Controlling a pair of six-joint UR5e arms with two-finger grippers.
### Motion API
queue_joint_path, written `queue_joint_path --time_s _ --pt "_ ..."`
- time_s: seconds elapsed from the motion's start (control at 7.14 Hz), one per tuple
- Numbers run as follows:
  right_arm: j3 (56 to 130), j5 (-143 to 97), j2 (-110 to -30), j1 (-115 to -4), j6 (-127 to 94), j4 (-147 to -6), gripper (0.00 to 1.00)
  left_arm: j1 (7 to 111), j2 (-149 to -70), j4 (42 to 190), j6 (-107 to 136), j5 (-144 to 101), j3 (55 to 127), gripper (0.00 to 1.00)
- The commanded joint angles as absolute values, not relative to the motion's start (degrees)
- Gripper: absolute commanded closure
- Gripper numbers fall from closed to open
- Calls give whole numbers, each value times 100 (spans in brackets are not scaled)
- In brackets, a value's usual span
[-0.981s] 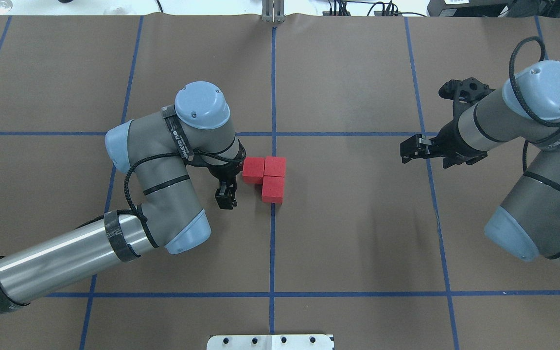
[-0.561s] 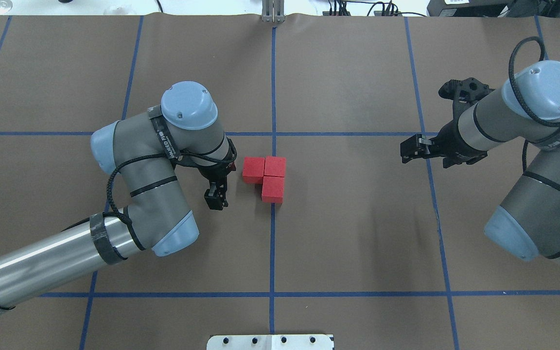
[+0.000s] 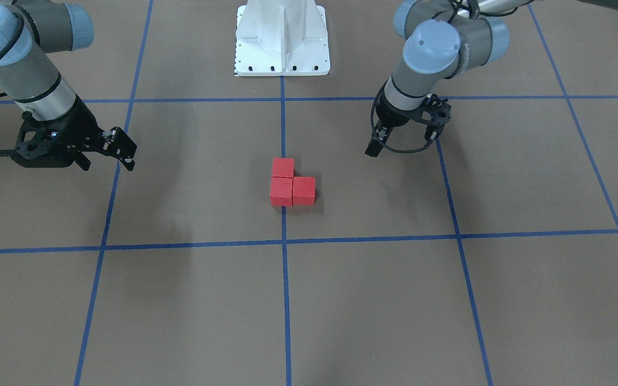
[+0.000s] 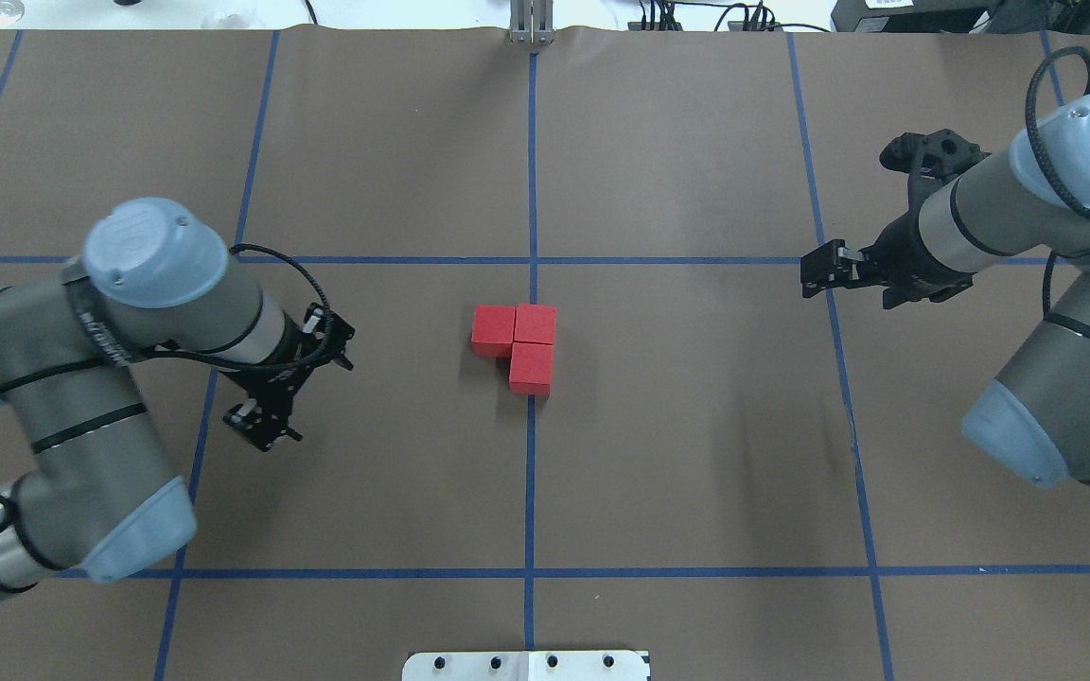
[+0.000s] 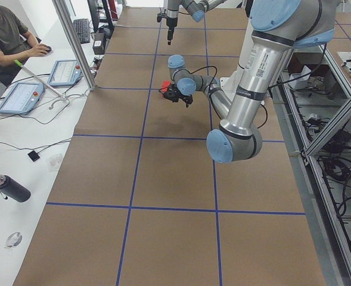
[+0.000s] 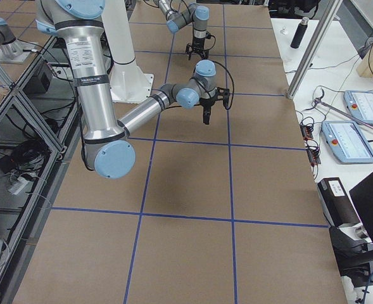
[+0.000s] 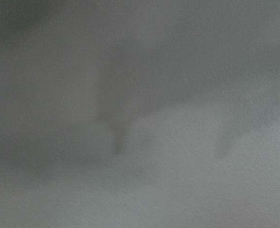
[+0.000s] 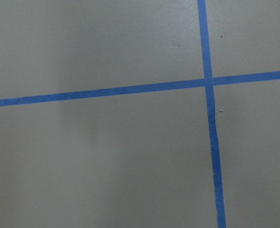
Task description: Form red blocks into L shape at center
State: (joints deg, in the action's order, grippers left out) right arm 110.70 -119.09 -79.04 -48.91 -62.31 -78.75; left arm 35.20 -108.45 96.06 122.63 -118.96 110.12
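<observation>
The three red blocks (image 4: 514, 345) lie in the center (image 4: 531, 445) of the desk, midway between its left and right edges. Two sit side by side and the third is tucked against the robot-side face of the right-hand one, which makes a compact L. The two right-hand cubes straddle the blue tape line (image 4: 532, 170) and the third lies just to its left, so the shape reads as placed on the mark rather than merely near it. The faces seem to meet flush, though any hairline gap is too fine to tell. The left pincer (image 3: 403, 145) hangs well apart from the blocks, toward the desk's left edge, with its fingers spread wide and nothing between them. The right pincer (image 4: 815, 274) hovers toward the right edge, farther from the blocks and carrying nothing. Its fingers overlap from both fixed cameras, so I cannot tell how far apart they are. By my judgement both stand off so that no finger can nudge a finished arrangement, and the task looks complete. The left wrist view is only a grey blur. The right wrist view shows bare brown surface and a tape crossing (image 8: 208, 81). From the desk's left end only a sliver of red shows beside the left arm's wrist.
</observation>
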Motion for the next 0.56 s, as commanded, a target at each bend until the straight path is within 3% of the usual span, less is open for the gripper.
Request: queue_joint_path --time_s 0.0,0.42 --pt "11066 -12232 -8225 -5437 -5577 -7884 0 4075 -9524 10052 10380 -11944 11925 0" --pt "10935 -12804 -8744 -6448 -4189 -7936 0 5495 -8528 10617 7081 -12606 11709 0"
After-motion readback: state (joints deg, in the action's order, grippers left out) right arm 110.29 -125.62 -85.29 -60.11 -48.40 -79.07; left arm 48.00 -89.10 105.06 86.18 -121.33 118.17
